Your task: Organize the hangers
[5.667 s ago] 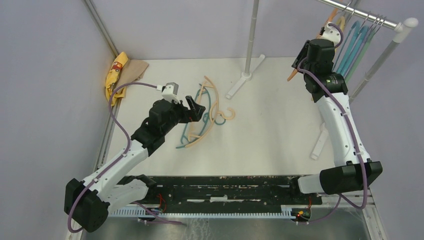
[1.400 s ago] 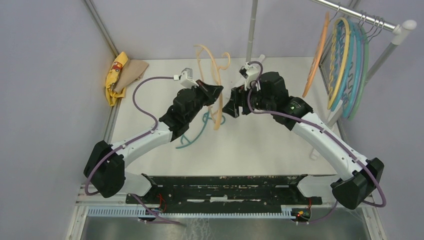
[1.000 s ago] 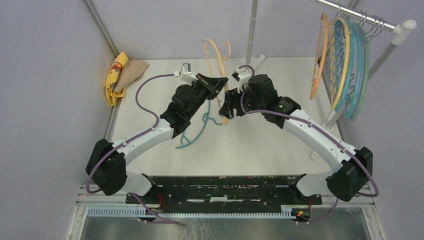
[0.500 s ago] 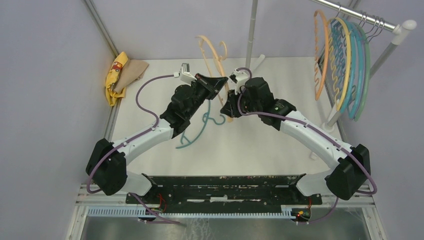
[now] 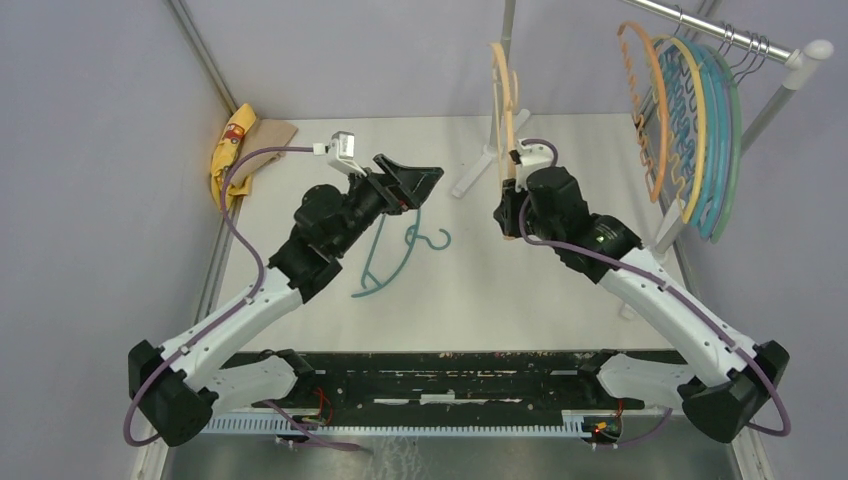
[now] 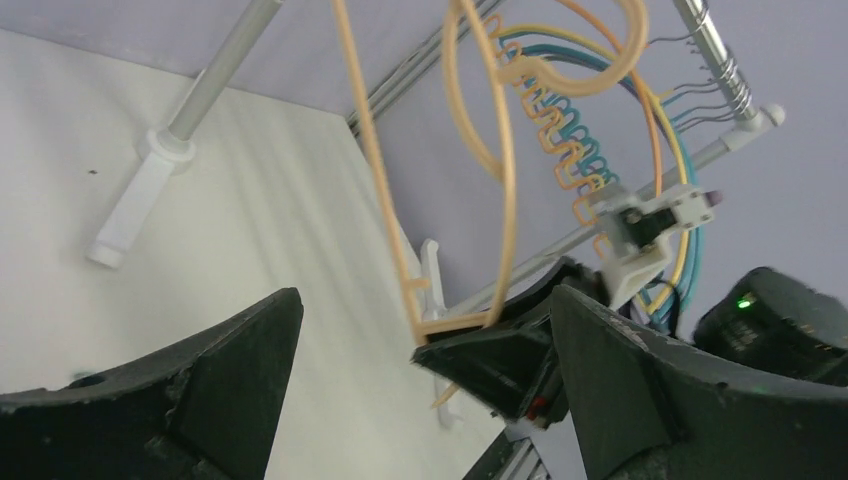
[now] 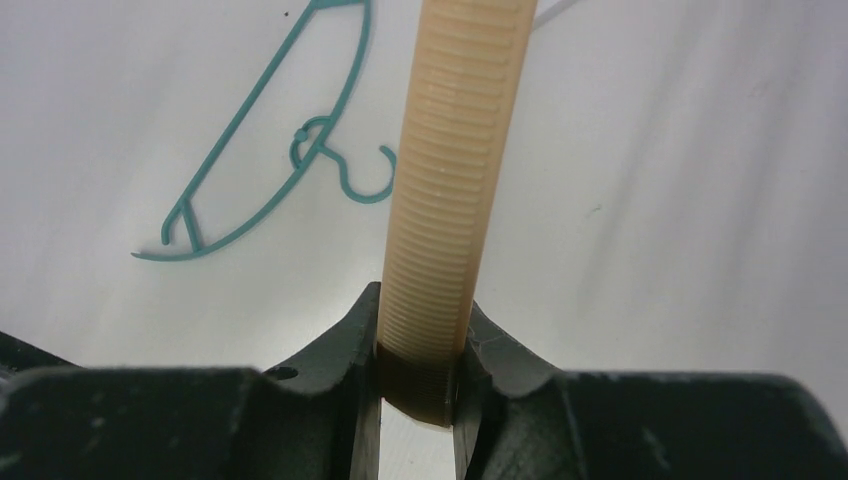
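Pinching the lower end of the tan hanger (image 7: 445, 200) between the jaws of the right gripper (image 7: 418, 350), pressing on both sides of the ribbed strip. Holding it upright above the table (image 5: 560, 290), well left of the clothes rail (image 5: 700, 25), probably keeping the hook end high and free for carrying across to that rail. Moving the left gripper (image 5: 415, 180) farther from the rail, jaws spread wide and gripping nothing, leaving the tan hanger wholly to the right arm; judging the handover as finishing. Leaving one teal hanger (image 5: 428, 238) flat on the table, about as far from the rail as the left gripper, likely next for pickup. Keeping the hung hangers (image 5: 690, 130) bunched together on the rail.

Differing from half a second earlier:
- Left jaws then closed on the tan hanger beside the right gripper; now open and drawing back from the rail.
- Right gripper now carrying the hanger nearer the rail.
- Teal hanger lying unmoved.
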Tool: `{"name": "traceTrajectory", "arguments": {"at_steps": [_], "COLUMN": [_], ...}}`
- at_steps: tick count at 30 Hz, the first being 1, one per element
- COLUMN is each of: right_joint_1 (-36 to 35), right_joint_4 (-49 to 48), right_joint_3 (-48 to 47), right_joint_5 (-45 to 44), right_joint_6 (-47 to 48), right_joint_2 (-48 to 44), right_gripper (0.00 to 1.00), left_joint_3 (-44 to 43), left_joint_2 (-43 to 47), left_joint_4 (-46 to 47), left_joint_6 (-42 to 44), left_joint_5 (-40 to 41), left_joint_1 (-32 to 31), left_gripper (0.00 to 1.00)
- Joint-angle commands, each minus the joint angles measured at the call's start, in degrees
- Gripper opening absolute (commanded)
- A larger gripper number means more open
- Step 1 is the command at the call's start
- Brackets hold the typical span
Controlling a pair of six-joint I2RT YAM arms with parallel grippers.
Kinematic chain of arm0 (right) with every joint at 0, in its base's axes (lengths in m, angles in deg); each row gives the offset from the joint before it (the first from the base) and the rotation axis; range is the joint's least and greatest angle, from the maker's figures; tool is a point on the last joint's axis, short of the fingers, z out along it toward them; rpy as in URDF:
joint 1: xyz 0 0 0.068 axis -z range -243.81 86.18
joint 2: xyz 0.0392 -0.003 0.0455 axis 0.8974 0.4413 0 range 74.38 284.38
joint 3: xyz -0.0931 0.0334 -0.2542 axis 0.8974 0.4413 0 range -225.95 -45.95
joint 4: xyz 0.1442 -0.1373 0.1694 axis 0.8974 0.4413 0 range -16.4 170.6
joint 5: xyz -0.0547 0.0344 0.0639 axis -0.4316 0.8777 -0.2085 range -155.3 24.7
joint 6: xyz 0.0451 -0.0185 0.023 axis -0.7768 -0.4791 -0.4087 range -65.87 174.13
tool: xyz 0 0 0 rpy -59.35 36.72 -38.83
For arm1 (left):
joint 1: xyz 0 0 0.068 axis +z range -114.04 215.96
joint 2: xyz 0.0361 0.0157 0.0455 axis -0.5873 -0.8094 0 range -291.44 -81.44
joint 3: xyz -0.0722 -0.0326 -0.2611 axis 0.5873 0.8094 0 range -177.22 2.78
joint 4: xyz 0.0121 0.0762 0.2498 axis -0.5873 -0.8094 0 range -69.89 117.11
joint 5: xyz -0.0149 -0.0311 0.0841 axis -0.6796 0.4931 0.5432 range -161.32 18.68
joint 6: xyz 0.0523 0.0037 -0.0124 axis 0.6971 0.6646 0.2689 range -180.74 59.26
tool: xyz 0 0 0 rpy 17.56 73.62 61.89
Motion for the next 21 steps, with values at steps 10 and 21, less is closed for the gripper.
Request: {"name": "traceTrajectory", "arguments": {"at_steps": [10,21], "right_joint_1": [-0.1,0.6], "right_joint_4": [18.1,21.4], "right_joint_3": [-14.7,-21.4], "right_joint_5": [-12.8,-18.0], "right_joint_6": [0.9,4.0], "right_joint_2": [-7.7,-4.9], "right_gripper": [0.01,0.01], "left_joint_3": [6.1,8.3], "left_joint_2": [2.0,1.4], "left_joint_4": [-10.9,-10.2], "left_joint_6": [12.8,12.7], "left_joint_5": [8.3,7.7], "left_joint_1": [-0.2,-0.2], "left_gripper": [0.99,0.99]}}
